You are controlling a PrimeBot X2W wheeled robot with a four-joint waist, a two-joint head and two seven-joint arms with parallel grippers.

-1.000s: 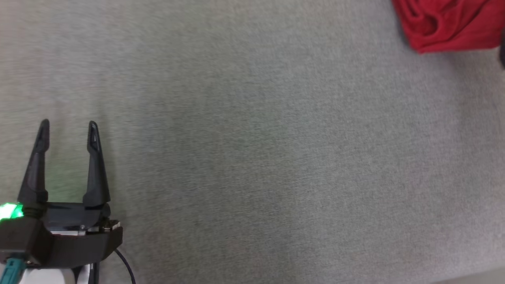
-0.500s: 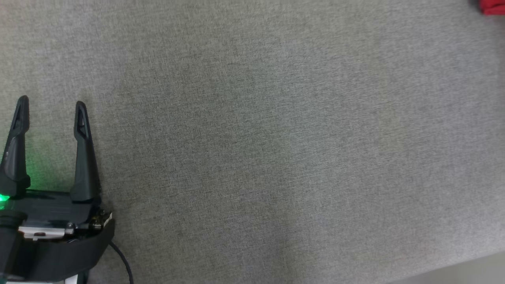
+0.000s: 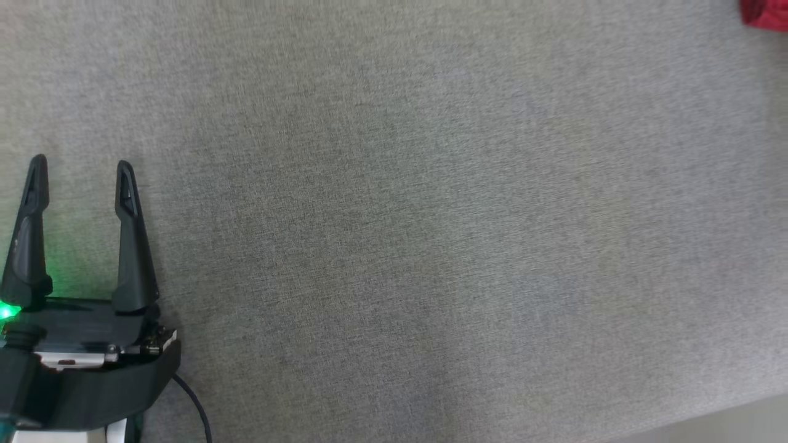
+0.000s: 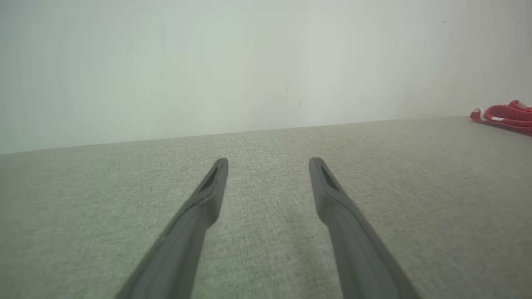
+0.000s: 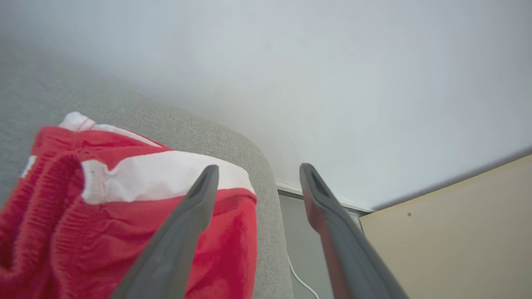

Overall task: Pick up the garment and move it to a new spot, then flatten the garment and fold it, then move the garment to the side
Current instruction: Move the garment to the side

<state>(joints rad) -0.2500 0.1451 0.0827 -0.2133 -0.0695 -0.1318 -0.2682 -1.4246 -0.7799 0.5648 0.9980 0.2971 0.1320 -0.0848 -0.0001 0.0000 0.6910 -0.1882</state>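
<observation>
Garment (image 5: 104, 216): red cloth with a white band and a ribbed edge, lying bunched up at the rounded corner of the bench (image 5: 232, 141), close to its edge.
Garment from the head: showing as a red scrap (image 3: 766, 15) at the top right corner, well apart from the left hand (image 3: 81, 163).
Garment from the left wrist: resting low and flat on the bench at the far right (image 4: 505, 116), near the pale wall (image 4: 208, 62).
Left hand: sitting at the lower left of the head view with its two dark fingers spread wide and pointing up the view, nothing lying between them; a green light (image 3: 7, 311) is glowing at its base and a thin dark cable (image 3: 194, 403) is trailing from it.
Left hand height: hovering just over bare grey fabric, whether touching it I cannot tell.
Right hand (image 5: 258, 167): standing spread, its fingers wide apart and gripping nothing; one finger is crossing in front of the garment in its own wrist view, the other is pointing past the bench corner.
Beyond the corner: a grey floor (image 5: 299, 232) with a thin white cable (image 5: 301, 282) running across it, and a beige panel (image 5: 457, 232) standing beside it.
</observation>
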